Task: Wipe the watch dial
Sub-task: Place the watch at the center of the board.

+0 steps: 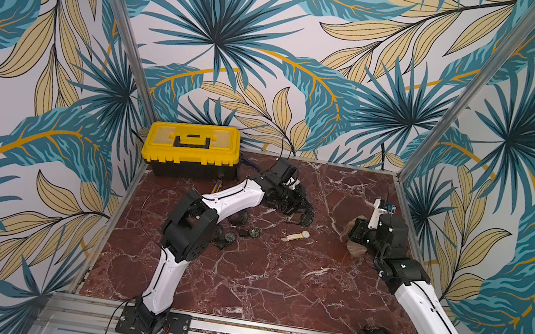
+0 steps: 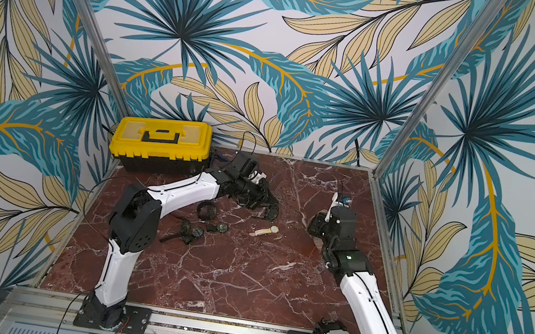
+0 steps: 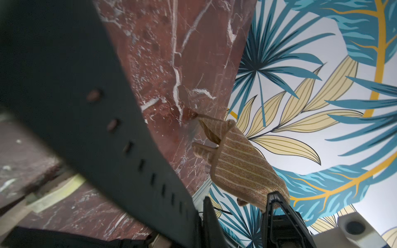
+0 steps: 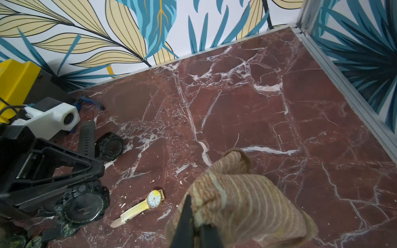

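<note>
Black watch (image 4: 83, 204) hangs from left gripper (image 1: 302, 214); yellow toolbox (image 1: 190, 148) closed.

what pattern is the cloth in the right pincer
The cloth is tan-brown with thin pale stripes, clearest in the right wrist view.

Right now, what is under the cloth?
Only bare marble table shows around the cloth, gripped by the right end effector; the patch beneath is covered. The gold watch lies beside, apart.
</note>
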Robot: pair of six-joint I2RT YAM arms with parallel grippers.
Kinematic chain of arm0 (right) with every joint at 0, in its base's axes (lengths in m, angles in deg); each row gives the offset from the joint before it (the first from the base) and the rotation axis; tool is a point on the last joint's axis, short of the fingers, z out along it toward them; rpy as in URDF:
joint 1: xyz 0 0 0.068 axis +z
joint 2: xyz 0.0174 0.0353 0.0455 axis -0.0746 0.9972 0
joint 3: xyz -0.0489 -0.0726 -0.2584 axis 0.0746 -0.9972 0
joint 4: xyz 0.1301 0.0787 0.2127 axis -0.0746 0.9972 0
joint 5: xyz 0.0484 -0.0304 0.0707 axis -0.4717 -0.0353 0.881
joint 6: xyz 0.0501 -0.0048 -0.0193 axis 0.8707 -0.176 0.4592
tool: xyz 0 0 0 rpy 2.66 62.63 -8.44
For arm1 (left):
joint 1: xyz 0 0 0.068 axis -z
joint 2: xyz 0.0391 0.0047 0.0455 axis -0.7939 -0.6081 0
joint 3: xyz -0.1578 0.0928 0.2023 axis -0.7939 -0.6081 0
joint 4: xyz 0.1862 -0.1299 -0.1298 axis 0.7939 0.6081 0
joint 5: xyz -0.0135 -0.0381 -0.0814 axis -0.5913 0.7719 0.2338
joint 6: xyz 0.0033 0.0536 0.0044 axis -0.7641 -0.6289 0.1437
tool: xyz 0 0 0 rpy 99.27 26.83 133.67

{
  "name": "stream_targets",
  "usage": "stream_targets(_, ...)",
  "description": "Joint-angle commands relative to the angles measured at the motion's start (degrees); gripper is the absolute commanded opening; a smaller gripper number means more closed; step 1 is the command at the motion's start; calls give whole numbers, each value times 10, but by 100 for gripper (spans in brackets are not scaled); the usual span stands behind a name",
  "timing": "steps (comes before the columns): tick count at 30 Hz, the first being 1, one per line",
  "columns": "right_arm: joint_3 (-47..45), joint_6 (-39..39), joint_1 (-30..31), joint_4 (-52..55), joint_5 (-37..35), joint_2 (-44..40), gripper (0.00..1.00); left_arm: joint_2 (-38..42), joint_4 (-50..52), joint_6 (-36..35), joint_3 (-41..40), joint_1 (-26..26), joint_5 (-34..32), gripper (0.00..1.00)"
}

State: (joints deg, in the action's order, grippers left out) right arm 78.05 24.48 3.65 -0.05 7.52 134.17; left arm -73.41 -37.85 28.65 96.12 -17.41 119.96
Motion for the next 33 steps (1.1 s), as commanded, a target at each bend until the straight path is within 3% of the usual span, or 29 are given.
stream_targets(1, -9, 2, -9, 2, 8, 12, 0, -33, 27, 0, 59, -9, -12, 0)
stream_targets(7, -4, -7, -21, -7, 19, 47, 0, -123, 72, 7, 163, -13, -39, 0)
stream_targets(20, 31, -35, -28, 10, 29, 102, 0, -246, 81, 51, 270, -18, -87, 0)
stream_targets(28, 34, -28, -28, 13, 41, 111, 0, -248, 111, 39, 280, -18, -103, 37)
stream_targets(33, 38, -23, -28, 26, 45, 95, 0, -241, 124, 32, 281, -15, -117, 47)
